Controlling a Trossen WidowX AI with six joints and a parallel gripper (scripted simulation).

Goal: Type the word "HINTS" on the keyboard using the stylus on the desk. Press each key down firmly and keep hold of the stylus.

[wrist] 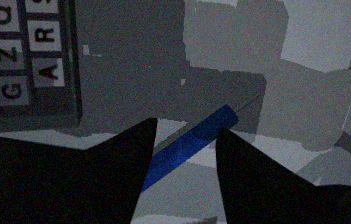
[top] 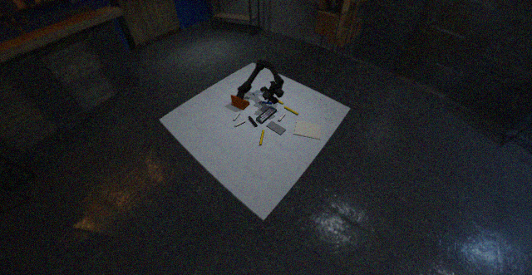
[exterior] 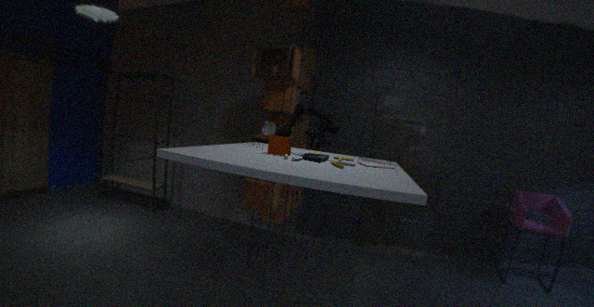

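Observation:
The blue stylus (top: 266,103) (wrist: 186,146) lies on the white desk, slanting across the wrist view, with its thin grey tip pointing to the upper right. My gripper (wrist: 187,131) (top: 272,100) is partly open and empty. Its two black fingers stand over the stylus, one to each side in the wrist view; the left finger hides the stylus's lower end. The height gap between fingers and stylus is hard to tell. The dark keyboard (top: 266,115) (wrist: 48,72) with pale letter keys lies beside it, at the upper left of the wrist view, where Q, R, Z, A and G show.
An orange block (top: 239,102) (exterior: 279,145) stands near the arm's base. Around the keyboard lie a black marker (top: 253,121), a grey slab (top: 276,128), a yellow stick (top: 261,137), another yellow stick (top: 291,110), small white sticks and a beige pad (top: 307,130).

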